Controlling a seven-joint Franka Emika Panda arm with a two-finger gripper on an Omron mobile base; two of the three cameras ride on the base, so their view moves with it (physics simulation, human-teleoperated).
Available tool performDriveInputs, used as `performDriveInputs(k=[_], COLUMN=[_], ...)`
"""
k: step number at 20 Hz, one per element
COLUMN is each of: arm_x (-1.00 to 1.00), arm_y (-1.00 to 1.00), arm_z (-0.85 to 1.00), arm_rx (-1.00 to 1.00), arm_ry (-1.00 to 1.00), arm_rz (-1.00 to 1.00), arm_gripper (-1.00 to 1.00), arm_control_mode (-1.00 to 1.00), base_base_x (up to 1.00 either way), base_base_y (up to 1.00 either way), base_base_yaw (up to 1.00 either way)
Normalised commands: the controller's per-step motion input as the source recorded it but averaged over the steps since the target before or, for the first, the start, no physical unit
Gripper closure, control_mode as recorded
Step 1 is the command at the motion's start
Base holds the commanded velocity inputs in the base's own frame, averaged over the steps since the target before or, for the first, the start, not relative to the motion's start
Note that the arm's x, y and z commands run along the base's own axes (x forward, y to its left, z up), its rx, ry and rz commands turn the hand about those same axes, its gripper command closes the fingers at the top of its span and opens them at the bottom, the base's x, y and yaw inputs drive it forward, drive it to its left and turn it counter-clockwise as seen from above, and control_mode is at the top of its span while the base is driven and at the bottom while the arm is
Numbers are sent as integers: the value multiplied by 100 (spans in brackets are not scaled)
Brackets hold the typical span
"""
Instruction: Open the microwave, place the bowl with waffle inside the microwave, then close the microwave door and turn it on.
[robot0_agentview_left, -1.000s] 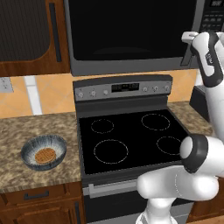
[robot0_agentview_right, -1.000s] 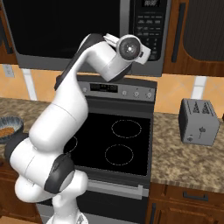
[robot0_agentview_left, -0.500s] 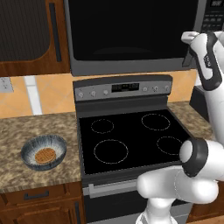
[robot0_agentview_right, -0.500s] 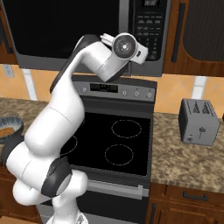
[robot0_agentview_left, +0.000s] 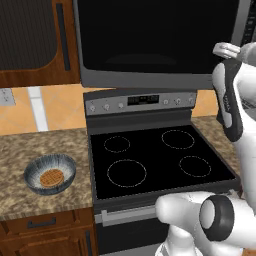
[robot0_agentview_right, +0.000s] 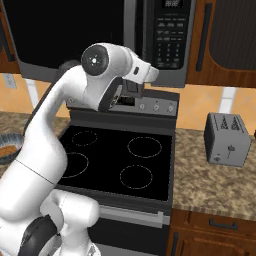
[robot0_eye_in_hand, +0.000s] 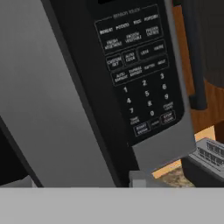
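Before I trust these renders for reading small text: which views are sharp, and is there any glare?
Hand view: keypad labels soft, barely legible. Left base view: microwave door window shows a faint dull reflection, no harsh glare. Right base view: keypad text too small; toaster evenly lit, soft shadows.

You are looking at a home kitchen. A black stove (robot0_agentview_left: 155, 162) sits under a built-in microwave (robot0_agentview_left: 155, 40), with brown wooden cupboards (robot0_agentview_left: 35, 42) and a speckled stone countertop (robot0_agentview_right: 220, 175). A grey toaster (robot0_agentview_right: 227, 139) stands on that countertop.
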Motion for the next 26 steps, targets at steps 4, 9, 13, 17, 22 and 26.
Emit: performDriveInputs(k=[4, 9, 13, 17, 22, 26], arm_x=[-100, -100, -100, -100, -100, -100], arm_y=[-4, 0, 1, 19, 49, 74], arm_z=[-7, -13, -35, -41, -48, -65], arm_rx=[-16, -23, -27, -28, -29, -21], arm_ry=[9, 4, 0, 0, -1, -2], arm_rz=[-36, -35, -33, -29, -26, -21], arm_gripper=[100, 100, 100, 100, 100, 100], arm_control_mode=[-100, -100, -100, -100, -100, -100], base_base_x=[0, 0, 0, 0, 0, 0], base_base_y=[0, 0, 0, 0, 0, 0], base_base_yaw=[0, 0, 0, 0, 0, 0])
